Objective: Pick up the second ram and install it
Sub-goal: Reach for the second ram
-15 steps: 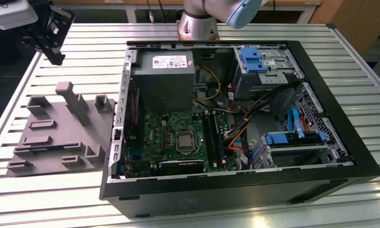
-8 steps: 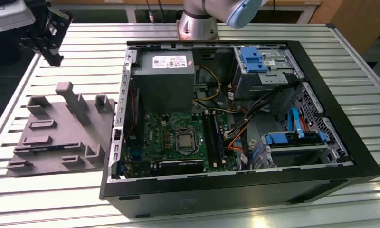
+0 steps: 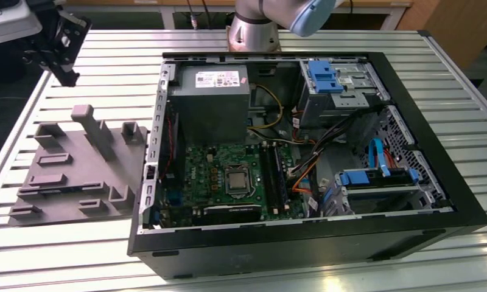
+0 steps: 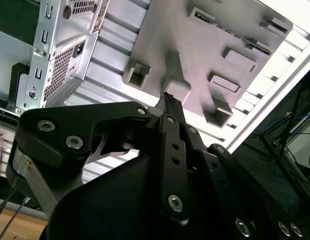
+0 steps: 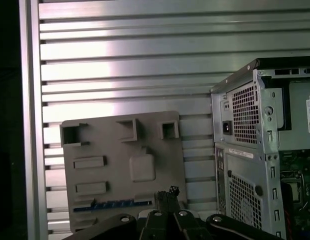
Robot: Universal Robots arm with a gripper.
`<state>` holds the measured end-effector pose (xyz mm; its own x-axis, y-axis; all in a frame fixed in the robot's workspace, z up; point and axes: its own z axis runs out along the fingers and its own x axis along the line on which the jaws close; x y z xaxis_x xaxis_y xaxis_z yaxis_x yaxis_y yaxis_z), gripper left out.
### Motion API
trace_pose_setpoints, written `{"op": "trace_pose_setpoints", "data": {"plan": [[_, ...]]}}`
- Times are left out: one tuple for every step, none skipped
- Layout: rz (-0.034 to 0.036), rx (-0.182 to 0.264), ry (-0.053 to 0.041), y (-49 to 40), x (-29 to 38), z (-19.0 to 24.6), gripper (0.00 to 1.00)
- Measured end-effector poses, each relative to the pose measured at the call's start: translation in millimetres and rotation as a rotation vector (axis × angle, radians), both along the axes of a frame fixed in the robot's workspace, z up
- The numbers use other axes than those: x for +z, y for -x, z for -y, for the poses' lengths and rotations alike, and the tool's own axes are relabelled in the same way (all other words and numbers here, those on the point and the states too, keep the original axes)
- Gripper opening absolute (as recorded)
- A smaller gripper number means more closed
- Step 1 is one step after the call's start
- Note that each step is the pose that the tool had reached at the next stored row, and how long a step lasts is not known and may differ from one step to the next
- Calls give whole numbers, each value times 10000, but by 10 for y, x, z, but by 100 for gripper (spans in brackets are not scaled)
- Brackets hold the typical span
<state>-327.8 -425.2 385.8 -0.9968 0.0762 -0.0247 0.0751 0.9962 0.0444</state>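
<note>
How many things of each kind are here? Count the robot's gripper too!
Grey tray: 1
Open computer case: 1
Second ram, lying in the tray: 1
Gripper: 1
Total: 4

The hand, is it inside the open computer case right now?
No, in the exterior view the hand hangs by the grey tray, well outside the computer case.
</note>
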Motion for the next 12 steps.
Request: {"op": "trace_pose_setpoints", "data": {"plan": [[0, 0, 0, 3, -1, 3, 11], [0, 0, 0, 5, -2, 6, 11], [0, 0, 0, 8, -3, 9, 11], [0, 0, 0, 11, -4, 12, 11], [0, 0, 0, 13, -5, 15, 11], [0, 0, 0, 16, -6, 18, 11], [0, 0, 0, 19, -7, 21, 11], [0, 0, 0, 21, -8, 24, 11], [0, 0, 0, 24, -9, 27, 11], [0, 0, 0, 27, -10, 31, 11], [0, 0, 0, 30, -11, 34, 11], [0, 0, -1, 32, -12, 37, 11]]}}
